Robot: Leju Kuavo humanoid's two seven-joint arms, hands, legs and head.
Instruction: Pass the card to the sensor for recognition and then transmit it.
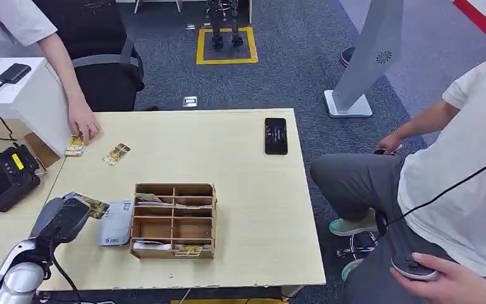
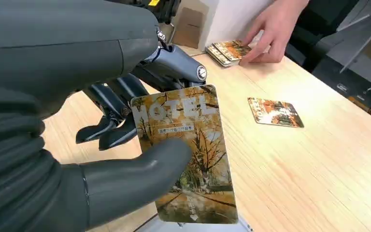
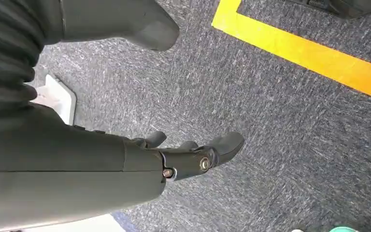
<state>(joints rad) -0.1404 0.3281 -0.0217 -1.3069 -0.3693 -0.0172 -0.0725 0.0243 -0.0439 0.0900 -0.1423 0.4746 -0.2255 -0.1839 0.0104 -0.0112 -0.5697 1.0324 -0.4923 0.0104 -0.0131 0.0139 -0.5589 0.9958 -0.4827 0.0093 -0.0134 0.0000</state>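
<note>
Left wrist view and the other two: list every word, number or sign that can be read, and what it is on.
"HOTEL": large pale letters across the card that the left hand holds.
Small print below it and at the card's far end: too small to read.
Loose card and card stack: print blurred.
Phone screen, black device, sensor: unreadable.

Office/lab: grey carpet [image 1: 291,69], yellow floor tape [image 1: 226,44], office chair [image 1: 101,69], light wood table [image 1: 240,177]

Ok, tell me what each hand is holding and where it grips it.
The left hand holds a hotel card, thumb pressed on its printed face near one long edge, fingers behind it. The right hand holds nothing, hanging over the carpet.
</note>
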